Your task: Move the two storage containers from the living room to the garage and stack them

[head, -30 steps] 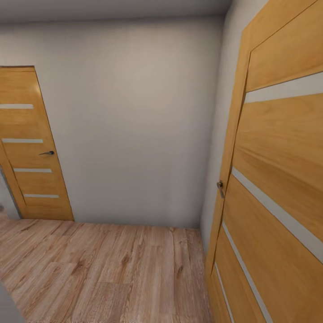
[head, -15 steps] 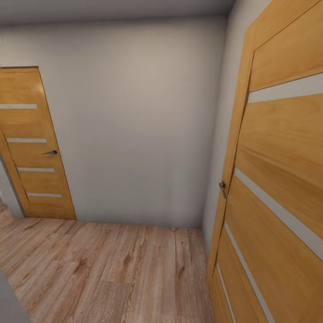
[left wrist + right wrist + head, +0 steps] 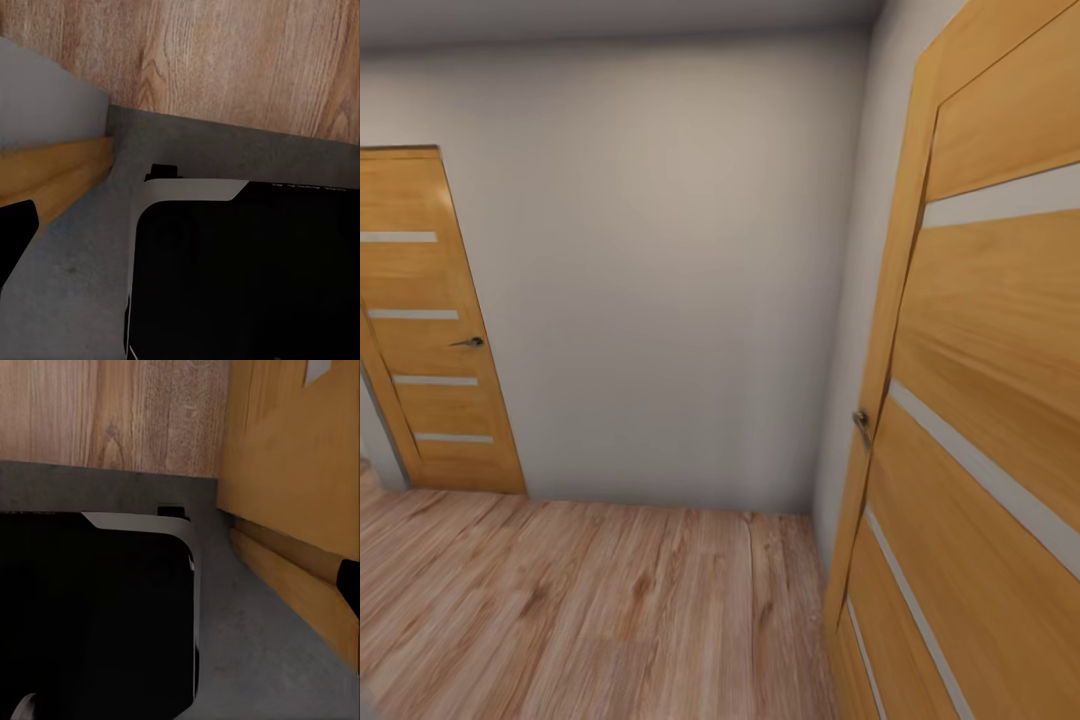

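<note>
Storage containers: unseen | 2 wood doors [image 3: 435,320], plank floor [image 3: 610,600] | no legible text | pincer state: can't tell

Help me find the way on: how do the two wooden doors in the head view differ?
The left door stands far off against the back wall, seen in part and nearly face-on. The right door is close, seen at a steep angle and cut off by the picture's edge. Both are honey-coloured wood with pale horizontal strips and a dark handle.
</note>
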Robot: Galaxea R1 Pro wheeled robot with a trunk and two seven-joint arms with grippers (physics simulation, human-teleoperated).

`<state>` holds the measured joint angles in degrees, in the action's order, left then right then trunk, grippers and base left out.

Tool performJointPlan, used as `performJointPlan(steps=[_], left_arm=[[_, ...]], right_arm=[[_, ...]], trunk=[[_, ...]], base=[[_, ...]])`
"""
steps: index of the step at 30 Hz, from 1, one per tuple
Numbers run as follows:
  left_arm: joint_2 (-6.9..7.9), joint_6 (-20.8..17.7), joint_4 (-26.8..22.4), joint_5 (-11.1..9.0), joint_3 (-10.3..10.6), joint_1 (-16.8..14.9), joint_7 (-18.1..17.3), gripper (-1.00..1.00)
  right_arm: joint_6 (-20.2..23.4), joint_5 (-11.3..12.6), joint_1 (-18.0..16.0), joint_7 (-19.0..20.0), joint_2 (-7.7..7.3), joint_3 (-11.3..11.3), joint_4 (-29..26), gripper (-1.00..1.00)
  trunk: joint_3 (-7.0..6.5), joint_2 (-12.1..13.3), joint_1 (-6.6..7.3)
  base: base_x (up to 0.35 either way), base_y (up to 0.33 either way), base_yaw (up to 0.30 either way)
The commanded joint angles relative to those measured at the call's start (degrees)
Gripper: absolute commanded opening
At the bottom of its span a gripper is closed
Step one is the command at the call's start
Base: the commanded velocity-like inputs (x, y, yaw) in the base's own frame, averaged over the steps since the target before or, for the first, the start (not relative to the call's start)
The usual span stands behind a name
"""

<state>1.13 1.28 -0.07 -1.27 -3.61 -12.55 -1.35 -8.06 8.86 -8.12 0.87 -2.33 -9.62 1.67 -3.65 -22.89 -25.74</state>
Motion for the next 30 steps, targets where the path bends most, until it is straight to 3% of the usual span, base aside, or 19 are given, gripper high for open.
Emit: performJointPlan(steps=[1,20,30], left_arm=[[0.04,0.13,0.07,-0.13,-0.34,-0.02,-0.14,1.0],[0.1,0.17,0.07,-0.14,-0.34,-0.02,-0.14,1.0],[0.1,0.18,0.07,-0.14,-0.34,-0.02,-0.14,1.0]], right_arm=[[-0.31,0.61,-0.05,0.09,0.03,-0.49,0.18,1.0],[-0.26,0.57,-0.05,0.09,0.04,-0.49,0.18,1.0],[-0.24,0.54,-0.05,0.09,0.03,-0.49,0.18,1.0]], trunk=[[0.02,-0.03,-0.05],[0.02,-0.03,-0.05],[0.02,-0.03,-0.05]], base=[[0.308,0.0,0.0],[0.318,0.001,0.0],[0.319,0.093,0.0]])
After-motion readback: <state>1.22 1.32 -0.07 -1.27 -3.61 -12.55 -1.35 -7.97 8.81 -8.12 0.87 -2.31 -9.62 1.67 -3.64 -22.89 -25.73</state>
